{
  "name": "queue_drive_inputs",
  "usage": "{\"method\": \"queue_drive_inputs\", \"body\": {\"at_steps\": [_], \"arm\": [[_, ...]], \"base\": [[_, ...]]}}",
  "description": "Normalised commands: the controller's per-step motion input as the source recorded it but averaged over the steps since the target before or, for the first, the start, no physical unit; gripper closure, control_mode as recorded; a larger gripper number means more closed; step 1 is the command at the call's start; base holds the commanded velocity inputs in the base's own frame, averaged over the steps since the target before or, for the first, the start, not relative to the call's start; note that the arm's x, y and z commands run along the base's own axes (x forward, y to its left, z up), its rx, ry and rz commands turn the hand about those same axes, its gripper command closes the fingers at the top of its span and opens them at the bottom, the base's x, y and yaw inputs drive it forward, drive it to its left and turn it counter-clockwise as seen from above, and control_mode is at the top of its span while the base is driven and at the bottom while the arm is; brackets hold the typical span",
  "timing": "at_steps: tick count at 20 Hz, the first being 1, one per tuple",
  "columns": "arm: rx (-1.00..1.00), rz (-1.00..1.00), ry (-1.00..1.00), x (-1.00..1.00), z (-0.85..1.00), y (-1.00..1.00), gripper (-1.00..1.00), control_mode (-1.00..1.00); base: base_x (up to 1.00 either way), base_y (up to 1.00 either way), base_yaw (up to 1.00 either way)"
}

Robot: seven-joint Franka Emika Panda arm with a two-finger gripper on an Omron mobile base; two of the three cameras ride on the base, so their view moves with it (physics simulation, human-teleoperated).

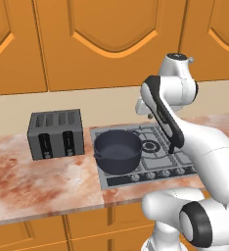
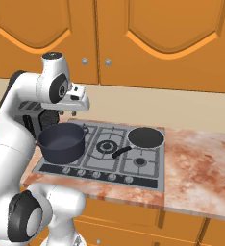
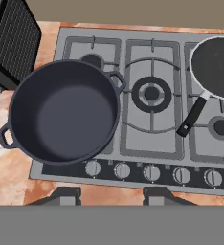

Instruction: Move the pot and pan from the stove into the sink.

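Hand view looks straight down on the stove (image 3: 152, 72), with the pot (image 3: 63, 112) on its left burners, overhanging the left edge, and the pan (image 3: 214, 67) on the far right rear burner. The two fingertips (image 3: 61, 195) rise at the bottom of that view, parted with nothing between them; the jaws hold nothing and hang high above the front edge of the stove, well apart from either vessel. The pot lies ahead of the jaws and to the left in that view, its two loop handles on a slanted line, one toward the stove's middle and one out over the bench (image 3: 8, 177). The pan's long handle (image 3: 193, 117) points down and left toward the stove's centre. From the right base view the gripper (image 2: 81, 103) hovers just behind the pot (image 2: 61, 141), so the pot looks the nearer target. No sink is seen from here.
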Motion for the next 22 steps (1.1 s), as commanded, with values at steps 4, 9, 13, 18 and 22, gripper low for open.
{"method": "queue_drive_inputs", "body": {"at_steps": [4,9,13,18,22], "arm": [[0.0,-0.01,0.0,0.0,-0.13,0.01,-1.0,-1.0],[0.0,-0.04,0.0,-0.03,-0.27,0.04,-1.0,-1.0],[0.0,-0.05,0.01,-0.01,-0.33,0.05,-1.0,-1.0],[0.0,-0.05,0.0,-0.06,-0.38,0.03,-1.0,-1.0],[0.0,-0.05,0.0,-0.02,-0.36,0.09,-1.0,-1.0]], "base": [[0.0,0.0,0.0],[0.0,0.0,0.0],[0.0,0.0,0.0],[0.0,0.0,0.0],[0.0,0.0,0.0]]}}
